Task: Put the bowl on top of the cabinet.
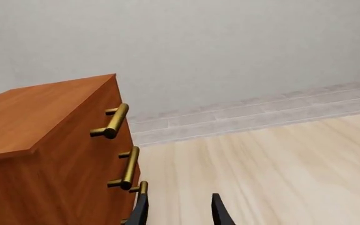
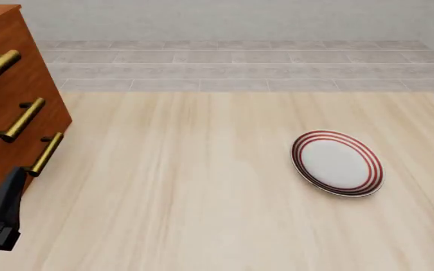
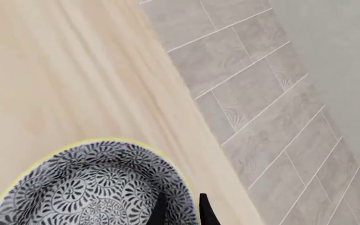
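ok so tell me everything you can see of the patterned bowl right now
The round deep bowl with the dense dark-and-white floral pattern shows only in the right wrist view, partly cut off by the frame. A thin pale yellowish rim edges it. It looks like glazed ceramic. The right gripper's dark fingers straddle its rim, one inside and one outside. Pale wooden table lies behind it.
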Controlling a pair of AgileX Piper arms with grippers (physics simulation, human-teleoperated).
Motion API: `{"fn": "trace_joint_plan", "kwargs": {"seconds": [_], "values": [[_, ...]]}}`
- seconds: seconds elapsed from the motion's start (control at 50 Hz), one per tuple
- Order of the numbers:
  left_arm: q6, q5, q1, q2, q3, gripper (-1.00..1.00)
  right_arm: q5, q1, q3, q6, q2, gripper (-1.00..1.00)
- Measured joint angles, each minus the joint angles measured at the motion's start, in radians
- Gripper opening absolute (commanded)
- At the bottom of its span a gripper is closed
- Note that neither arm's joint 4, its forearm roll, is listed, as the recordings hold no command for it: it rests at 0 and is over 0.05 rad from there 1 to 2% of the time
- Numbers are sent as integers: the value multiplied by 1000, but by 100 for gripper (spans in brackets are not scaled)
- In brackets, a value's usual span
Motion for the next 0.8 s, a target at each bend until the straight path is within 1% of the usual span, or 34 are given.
{"fn": "trace_joint_plan", "kwargs": {"seconds": [0.16,0.24,0.48,0.8], "values": [[-1,4,1,-4,0,100,8,9,5,-2,-24,-100],[-1,9,1,-10,0,100,18,20,9,8,-48,-100],[-2,33,3,-36,0,100,52,62,15,67,-136,-100],[9,61,11,-68,0,100,135,123,1,178,-272,-100]]}}
